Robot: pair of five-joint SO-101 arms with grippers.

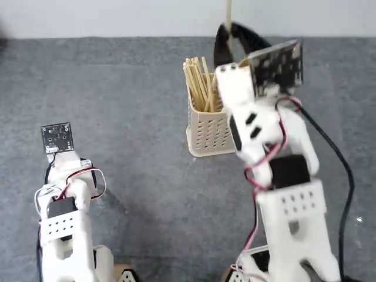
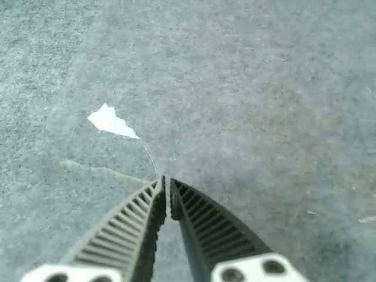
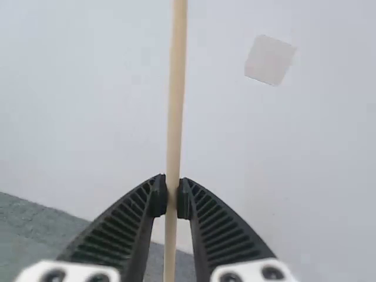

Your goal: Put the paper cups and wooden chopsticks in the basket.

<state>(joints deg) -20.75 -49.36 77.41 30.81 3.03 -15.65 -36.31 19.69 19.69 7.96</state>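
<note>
The right pincer (image 3: 170,200) clamps one chopstick (image 3: 175,88) near the basket (image 1: 208,135); released off-centre, it could miss. The left pincer (image 2: 166,191) is closed, empty.

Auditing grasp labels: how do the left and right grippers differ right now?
Left gripper is shut on nothing; right gripper is shut on a wooden chopstick. Left gripper points down at the grey table; right gripper faces the white wall. Both are dark and ribbed.

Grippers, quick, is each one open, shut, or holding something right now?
Left gripper: shut, nothing in it.
Right gripper: shut on a wooden chopstick.
</note>
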